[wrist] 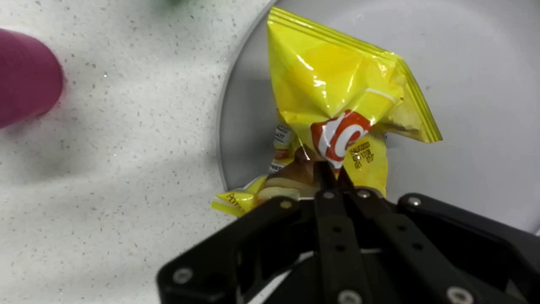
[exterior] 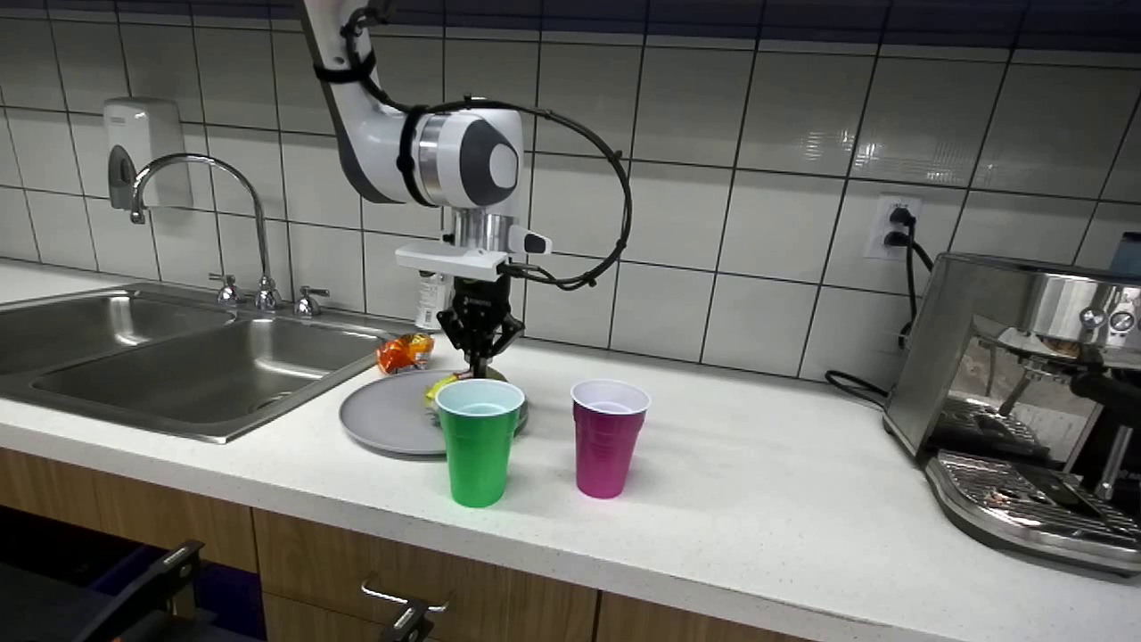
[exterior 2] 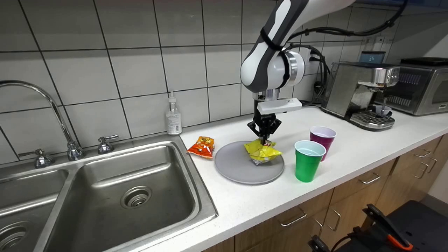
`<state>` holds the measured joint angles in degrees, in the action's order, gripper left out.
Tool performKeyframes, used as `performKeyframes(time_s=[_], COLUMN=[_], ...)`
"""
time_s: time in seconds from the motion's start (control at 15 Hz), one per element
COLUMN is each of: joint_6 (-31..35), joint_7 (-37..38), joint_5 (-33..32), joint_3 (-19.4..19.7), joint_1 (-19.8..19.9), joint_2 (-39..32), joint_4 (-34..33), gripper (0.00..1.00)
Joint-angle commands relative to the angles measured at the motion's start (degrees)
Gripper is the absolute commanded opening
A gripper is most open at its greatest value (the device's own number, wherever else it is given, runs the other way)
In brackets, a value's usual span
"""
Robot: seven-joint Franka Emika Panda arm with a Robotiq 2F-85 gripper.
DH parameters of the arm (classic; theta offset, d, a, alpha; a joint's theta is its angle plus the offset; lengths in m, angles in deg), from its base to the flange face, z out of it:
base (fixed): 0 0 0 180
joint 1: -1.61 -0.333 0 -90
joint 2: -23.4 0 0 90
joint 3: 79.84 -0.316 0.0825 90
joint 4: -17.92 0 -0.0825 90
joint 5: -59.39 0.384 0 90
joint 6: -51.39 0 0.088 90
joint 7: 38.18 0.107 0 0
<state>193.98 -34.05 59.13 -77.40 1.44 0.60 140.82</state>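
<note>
White tile wall (exterior: 682, 214) behind a speckled white counter (exterior: 767, 499), stainless double sink (exterior 2: 203, 196) let in at one end with a gooseneck faucet (exterior: 259, 223). Gripper (wrist: 334, 174) points straight down, fingers pressed together on a pinch of film from a yellow chip bag (wrist: 333, 80); the red logo (wrist: 338, 135) bunches right at the tips. Bag is over the grey plate (exterior 2: 232, 164), near its rim; wrist view has one corner of it poking past the edge, above the counter. Can't tell from here if the plate takes any of its weight. Orange snack bag (exterior 2: 203, 147) lies on the counter between sink and plate, just beside the sink's edge. Green plastic cup (exterior: 481, 450) near the plate, blocking part of the yellow bag in an exterior view; magenta plastic cup (exterior: 609, 450) next to it, apart; both upright, white inside. Pump bottle (exterior 2: 173, 120) stands by the wall at the sink's back corner. Further along the counter: steel espresso machine (exterior 2: 341, 87), then a countertop oven (exterior 2: 420, 94) past it. Wood-front drawers (exterior: 508, 580) run below the counter's front edge
</note>
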Motion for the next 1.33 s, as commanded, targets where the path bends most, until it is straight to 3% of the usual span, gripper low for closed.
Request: performKeyframes(time_s=[0.0,0.73,1.27], joint_6=[0.06,-1.46,-0.48], joint_7=[3.17,7.24,13.93], joint_5=[-0.98,-1.87,-2.38], joint_3=[1.15,6.82,9.95], joint_1=[-0.45,1.48,1.26], joint_2=[-0.91,1.43,-3.58], joint_4=[-3.18,-6.96,-11.21], gripper=[0.00,0.00,0.00])
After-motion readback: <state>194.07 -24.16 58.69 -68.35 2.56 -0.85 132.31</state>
